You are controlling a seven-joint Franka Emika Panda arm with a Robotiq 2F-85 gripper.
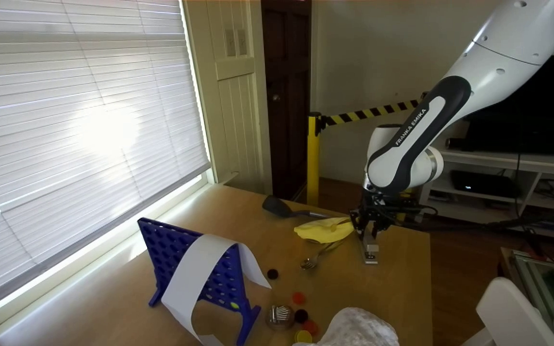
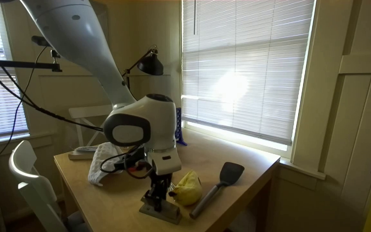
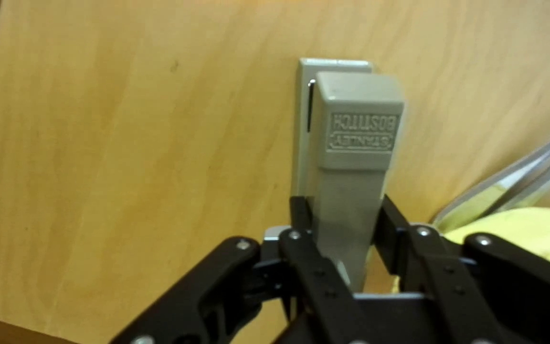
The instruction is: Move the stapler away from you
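The pincer (image 3: 343, 215) looks clamped across the stapler (image 3: 361, 124), which rests on the tabletop (image 3: 160, 143) between the jaws, long axis crosswise to the squeeze, lettered end jutting out.

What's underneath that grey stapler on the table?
Light wood tabletop shows around the Stanley Bostitch stapler; the spot directly beneath is covered by it, so I can't tell what's there.

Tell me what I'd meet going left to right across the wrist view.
One black fingertip → stapler → another black fingertip → yellow thing. The shiny metal strips overlap the yellow thing sideways, so I've left them out.
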